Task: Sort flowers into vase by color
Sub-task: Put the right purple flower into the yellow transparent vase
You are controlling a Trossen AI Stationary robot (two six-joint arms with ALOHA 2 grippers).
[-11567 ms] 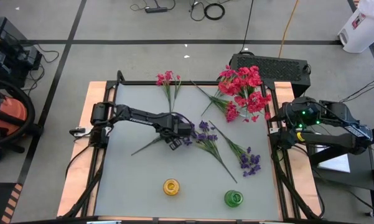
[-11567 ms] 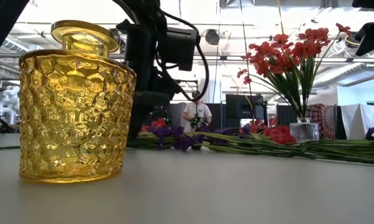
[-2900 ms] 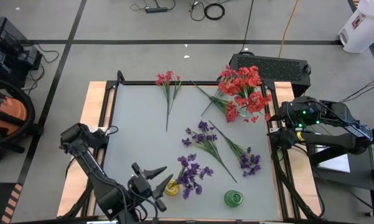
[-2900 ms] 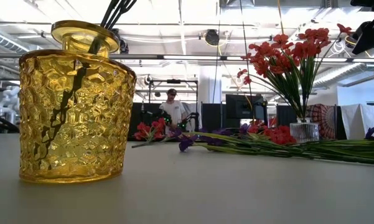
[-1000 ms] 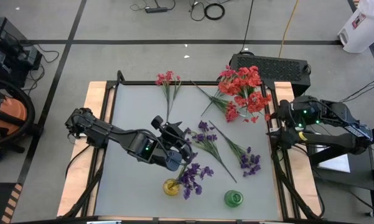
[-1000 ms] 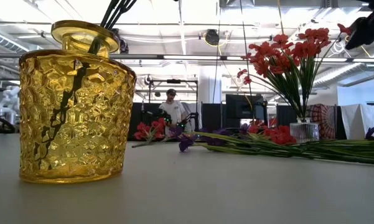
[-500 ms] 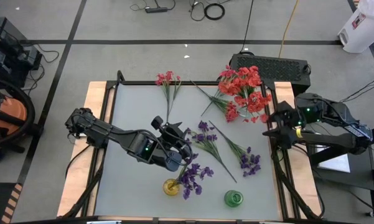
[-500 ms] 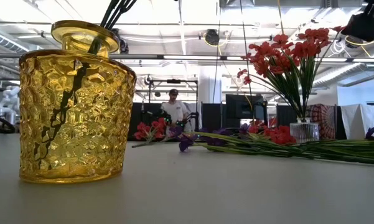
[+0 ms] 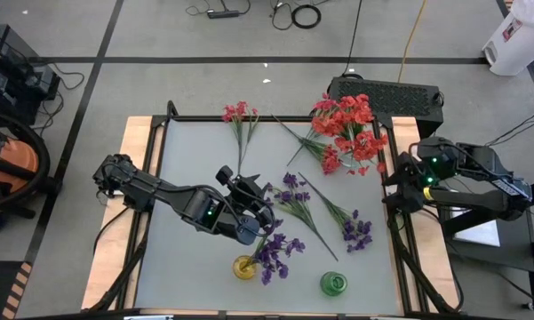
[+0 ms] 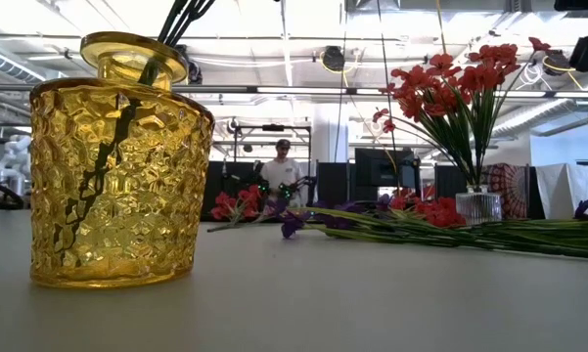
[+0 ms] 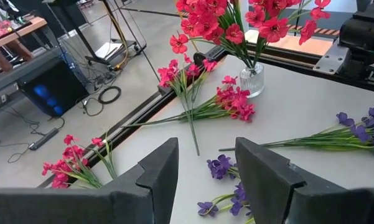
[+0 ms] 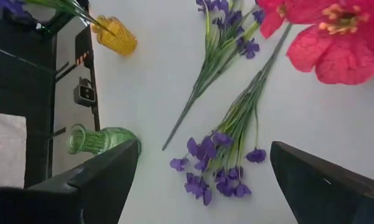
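A: Any writing or labels showing?

B: Nothing legible is showing on any vase, arm or surface in any view.

A: Flowers – appearance, location?

B: Thin green stems, small clustered blossoms. One purple sprig (image 9: pixel 275 249) is standing in the yellow vase (image 9: pixel 244 268) near the front edge of the table (image 9: pixel 187 258), its blossoms leaning out beside the vase mouth. Two more purple sprigs are lying flat mid-table: one (image 9: pixel 293 197) just beside the left gripper, another (image 9: pixel 355 229) nearer the right side. A pink sprig (image 9: pixel 239 114) is lying alone toward the far edge. A red bunch (image 9: pixel 346 120) is standing in a clear glass vase (image 10: pixel 479 206) at the far right corner, with two loose red sprigs (image 9: pixel 327 158) lying just beside it. The green vase (image 9: pixel 333 284) is sitting near the front edge, well apart from the yellow one; whether anything is standing in it is hard to tell.

A: Grippers?

B: Left gripper (image 9: pixel 256 203) is hovering mid-table, just behind the yellow vase, fingers spread apart and holding nothing; the left wrist view is showing table between them. Right gripper (image 9: pixel 393 182) is waiting at the table's right edge, fingers wide apart, empty.

A: Anything hidden or unclear?

B: In the low view the yellow vase is filling the left side, only dark stems showing through the patterned glass, blossoms cut off at the top. A person (image 10: pixel 282 176) is standing far behind the table, small and indistinct
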